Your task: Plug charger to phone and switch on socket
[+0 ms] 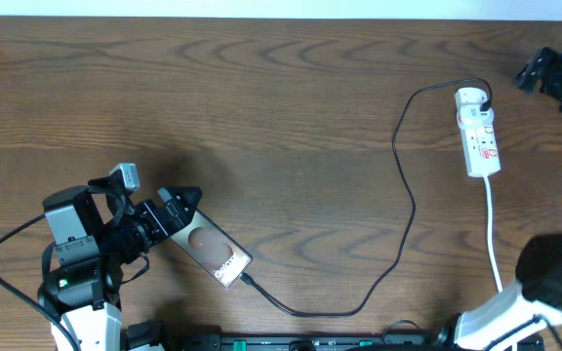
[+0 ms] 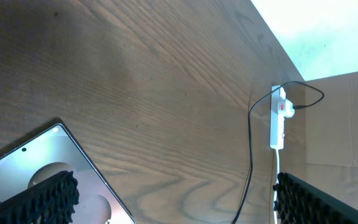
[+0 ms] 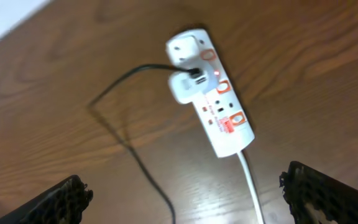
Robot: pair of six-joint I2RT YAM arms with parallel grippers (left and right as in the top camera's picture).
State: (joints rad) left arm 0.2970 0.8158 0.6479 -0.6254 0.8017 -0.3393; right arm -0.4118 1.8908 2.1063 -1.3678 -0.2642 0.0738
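Left gripper (image 2: 176, 190) gapes wide over the phone (image 2: 36, 155) (charger (image 1: 398, 195) at its end); right gripper (image 3: 182, 177), equally wide, above the socket (image 3: 213, 93).

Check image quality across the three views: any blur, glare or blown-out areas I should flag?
Overhead: sharp except for the blurred right arm, and evenly lit, the table grain crisp. Left wrist: pale glare patches on the phone back, and the area beyond the table's far edge is blown out white. Right wrist: blurred mostly at the left, the socket fairly clear.
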